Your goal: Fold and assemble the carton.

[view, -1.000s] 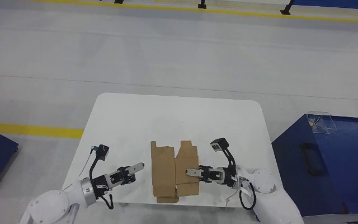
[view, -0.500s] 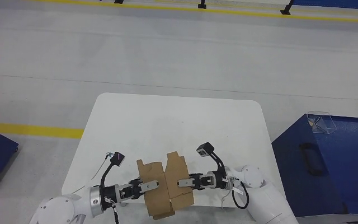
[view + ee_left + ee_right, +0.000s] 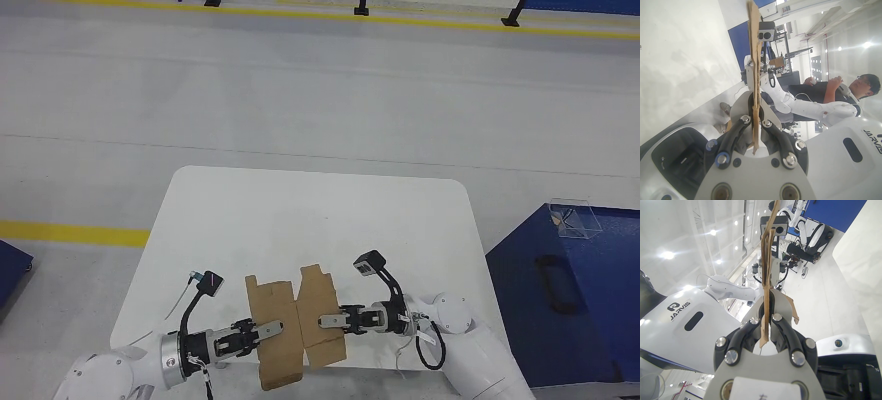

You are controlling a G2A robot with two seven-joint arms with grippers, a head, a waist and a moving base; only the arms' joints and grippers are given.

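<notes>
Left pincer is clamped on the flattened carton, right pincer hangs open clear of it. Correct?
Not quite. The left pincer is clamped on the flattened carton, but the right pincer is shut on it too, not open, as the right wrist view shows.

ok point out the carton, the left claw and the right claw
carton (image 3: 321, 288), top view, upper right panel
left claw (image 3: 272, 329), top view, fingertips on the left panel
right claw (image 3: 328, 322), top view, fingertips on the right panel
</notes>
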